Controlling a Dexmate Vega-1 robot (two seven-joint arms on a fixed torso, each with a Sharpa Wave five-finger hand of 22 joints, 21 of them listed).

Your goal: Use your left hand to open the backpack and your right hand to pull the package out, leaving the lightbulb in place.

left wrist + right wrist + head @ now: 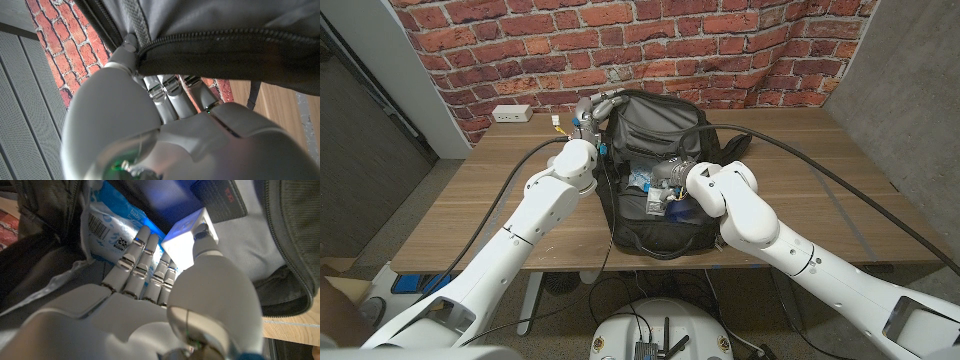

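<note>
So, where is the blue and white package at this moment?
In the head view, the package lies inside the open backpack at the table's middle. The right hand reaches in beside it, next to a small white box.

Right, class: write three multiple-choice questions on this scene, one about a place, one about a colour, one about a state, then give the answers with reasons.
1. Where is the right hand?
A. inside the backpack
B. on the bare table
C. at the wall socket

2. What colour is the backpack?
A. red
B. black
C. yellow

3. Is the backpack open or closed?
A. zipped closed
B. open
C. lying flat and empty

Answers: 1 A, its fingers reach among the contents; 2 B, its fabric is black; 3 B, the left hand holds the flap up, and the package shows inside.
</note>
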